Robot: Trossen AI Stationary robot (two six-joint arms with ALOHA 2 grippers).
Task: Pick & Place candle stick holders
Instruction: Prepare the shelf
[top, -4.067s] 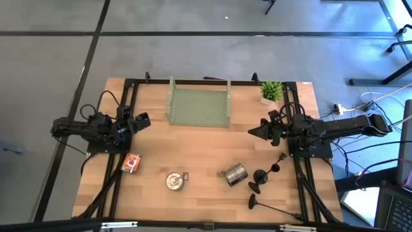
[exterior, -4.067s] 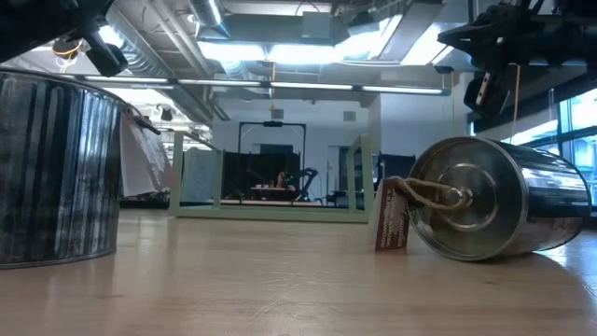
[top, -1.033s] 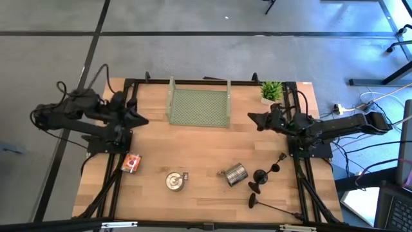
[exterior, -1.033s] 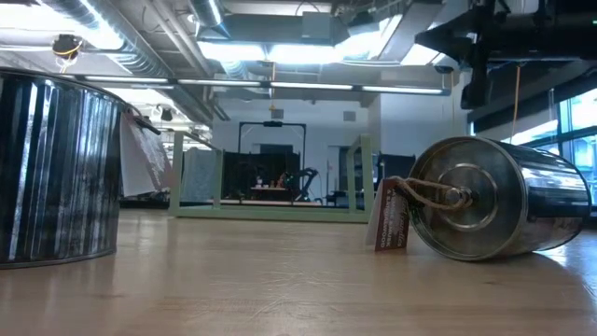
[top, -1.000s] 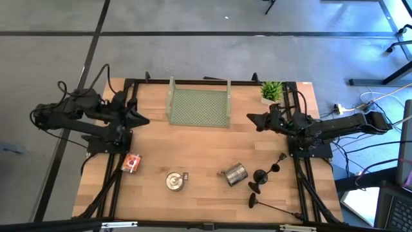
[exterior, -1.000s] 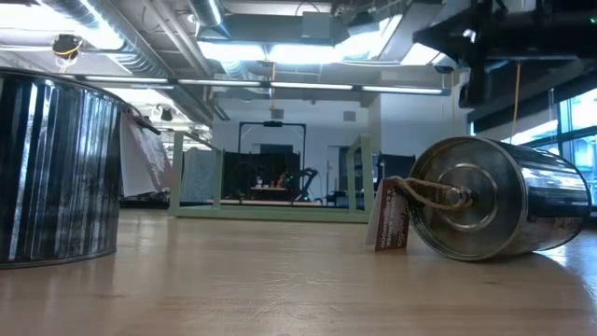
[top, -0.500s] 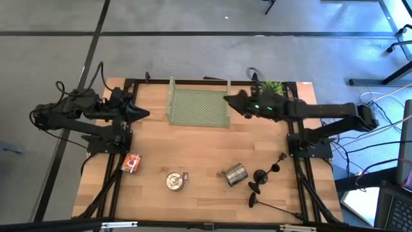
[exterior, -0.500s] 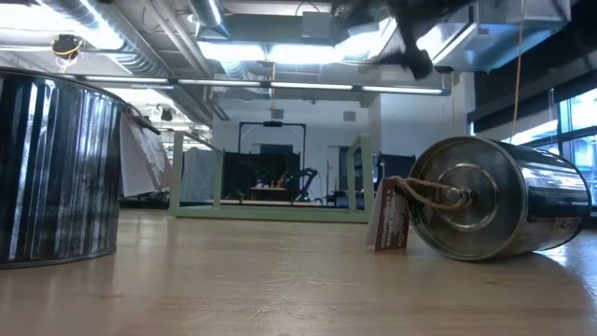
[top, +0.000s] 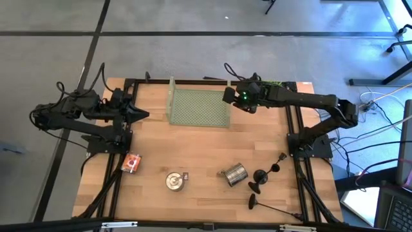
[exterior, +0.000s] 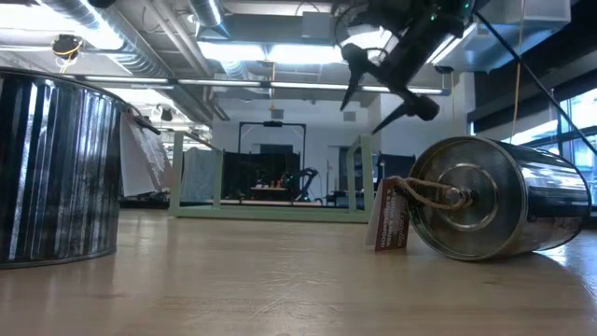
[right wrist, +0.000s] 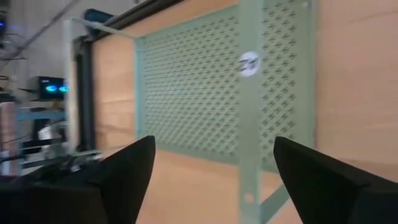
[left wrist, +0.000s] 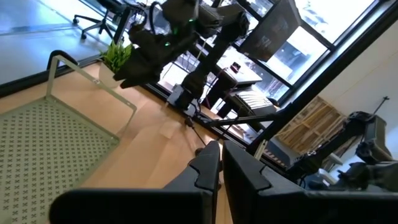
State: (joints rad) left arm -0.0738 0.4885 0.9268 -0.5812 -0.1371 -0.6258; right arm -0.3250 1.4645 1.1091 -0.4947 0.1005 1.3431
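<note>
Three black candle stick holders lie on the wood table near its right near corner: one (top: 262,174) with its stem slanting toward the right edge, one (top: 255,187) just nearer, one (top: 252,203) with its long stem along the near edge. No gripper is near them. My right gripper (top: 226,95) hangs open in the air over the far right corner of the green mesh tray (top: 198,107), its fingers spread wide in the low view (exterior: 368,110). My left gripper (top: 143,115) waits shut at the table's left edge, fingers together in its wrist view (left wrist: 221,167).
A silver can (top: 235,173) lies on its side left of the holders. Another silver can (top: 174,181) stands near the middle front, and an orange can (top: 131,162) sits at the left. A small green plant (left wrist: 117,56) stands at the far right corner.
My right gripper has swung from the table's right edge toward the far edge and leftward, out over the tray's far right corner. It has tipped to point slanting down and has opened.
</note>
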